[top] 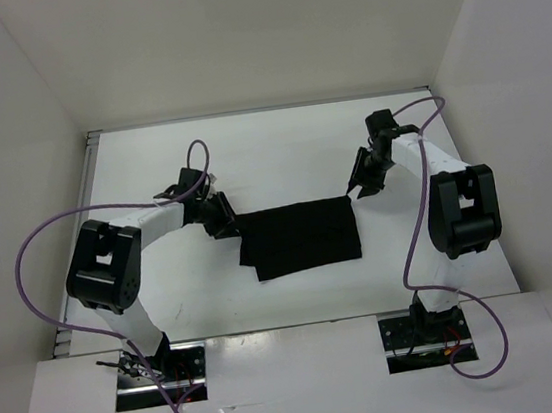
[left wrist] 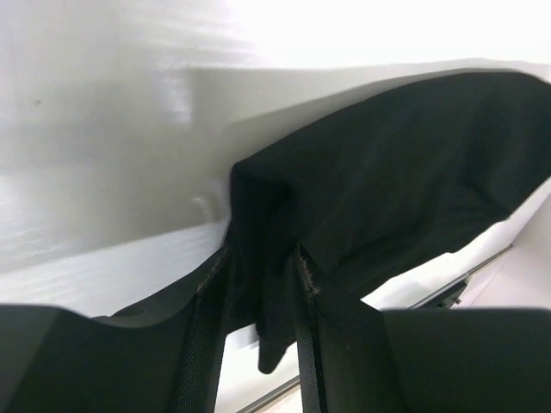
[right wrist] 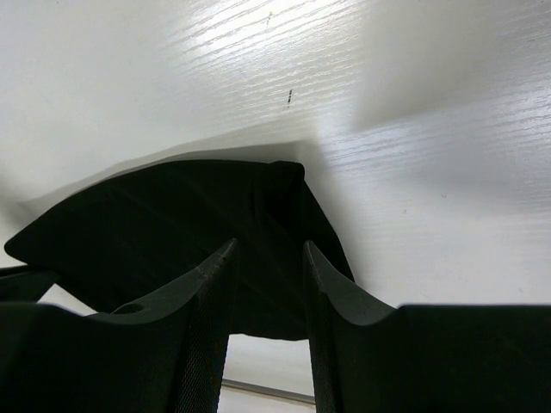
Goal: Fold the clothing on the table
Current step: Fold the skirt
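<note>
The black clothing [top: 300, 236] lies as a flat rectangle in the middle of the white table [top: 280, 156]. My left gripper [top: 225, 216] is at its far left corner. In the left wrist view a bunched corner of the clothing [left wrist: 387, 172] sits between the fingers of this gripper [left wrist: 261, 251]. The jaws stand apart, with white table showing beside the loose flap. My right gripper [top: 359, 188] hovers at the far right corner. In the right wrist view it [right wrist: 269, 244] is open over the clothing [right wrist: 155, 215] with nothing between the fingers.
White walls [top: 7, 149] enclose the table on the left, back and right. Purple cables [top: 34, 246] loop off both arms. The arm bases [top: 161, 377] are bolted at the near edge. A thin metal edge [right wrist: 267, 391] runs along the table's front.
</note>
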Controlling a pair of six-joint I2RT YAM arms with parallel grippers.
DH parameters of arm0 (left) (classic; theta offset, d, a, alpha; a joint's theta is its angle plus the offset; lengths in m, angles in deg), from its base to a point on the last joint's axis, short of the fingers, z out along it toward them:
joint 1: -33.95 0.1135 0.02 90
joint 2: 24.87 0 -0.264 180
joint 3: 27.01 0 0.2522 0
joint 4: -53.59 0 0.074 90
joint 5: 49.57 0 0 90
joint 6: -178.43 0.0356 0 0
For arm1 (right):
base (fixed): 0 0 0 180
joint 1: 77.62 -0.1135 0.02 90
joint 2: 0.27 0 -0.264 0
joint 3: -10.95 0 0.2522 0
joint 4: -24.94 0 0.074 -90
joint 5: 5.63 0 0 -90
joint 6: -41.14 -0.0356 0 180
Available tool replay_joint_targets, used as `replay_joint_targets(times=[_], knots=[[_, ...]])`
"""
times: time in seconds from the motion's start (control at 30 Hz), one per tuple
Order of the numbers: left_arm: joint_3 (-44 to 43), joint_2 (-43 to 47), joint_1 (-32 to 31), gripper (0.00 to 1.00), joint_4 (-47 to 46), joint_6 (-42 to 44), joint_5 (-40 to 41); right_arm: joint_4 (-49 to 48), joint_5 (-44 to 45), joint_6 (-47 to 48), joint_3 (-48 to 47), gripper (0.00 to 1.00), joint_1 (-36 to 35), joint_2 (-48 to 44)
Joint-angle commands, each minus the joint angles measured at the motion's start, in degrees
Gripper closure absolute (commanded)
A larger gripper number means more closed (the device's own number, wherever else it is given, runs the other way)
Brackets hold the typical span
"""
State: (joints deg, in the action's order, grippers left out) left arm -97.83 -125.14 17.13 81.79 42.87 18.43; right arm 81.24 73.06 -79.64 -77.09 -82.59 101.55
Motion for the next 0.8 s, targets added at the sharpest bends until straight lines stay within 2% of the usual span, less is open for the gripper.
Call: replay_joint_targets(times=[0.0, 0.17, 0.27, 0.4, 0.53, 0.67, 0.77], knots=[[-2.44, 2.89, 0.12, 0.60, -1.96, -1.20, -1.55, -1.94, 0.85, 0.02, 0.63, 0.59, 0.40, 0.48], [-3.59, 2.89, 0.12, 0.60, -1.96, -1.72, -1.56, -2.47, 0.32, 0.02, 1.77, 0.59, 0.40, -0.04], [-3.59, 2.19, 0.12, 0.64, -2.48, -1.72, -1.56, -2.47, 0.32, 0.55, 1.77, 0.59, 0.40, -0.04], [-4.11, 0.52, 0.12, 0.77, -3.01, -1.72, -1.56, -2.47, 0.32, 0.55, 2.30, 0.59, 0.40, -0.04], [-4.64, 0.51, 0.12, 0.80, -2.40, -1.20, -1.03, -2.47, 0.32, 0.55, 2.30, 0.59, 0.40, -0.04], [-4.64, -0.01, 0.12, 0.98, -2.40, -1.20, -1.03, -2.99, 0.32, 0.55, 2.30, 0.59, 0.40, 1.09], [-4.12, -0.01, 0.12, 1.00, -2.40, -1.20, -1.03, -2.99, -0.20, 0.55, 3.35, 0.64, 0.40, 1.10]])
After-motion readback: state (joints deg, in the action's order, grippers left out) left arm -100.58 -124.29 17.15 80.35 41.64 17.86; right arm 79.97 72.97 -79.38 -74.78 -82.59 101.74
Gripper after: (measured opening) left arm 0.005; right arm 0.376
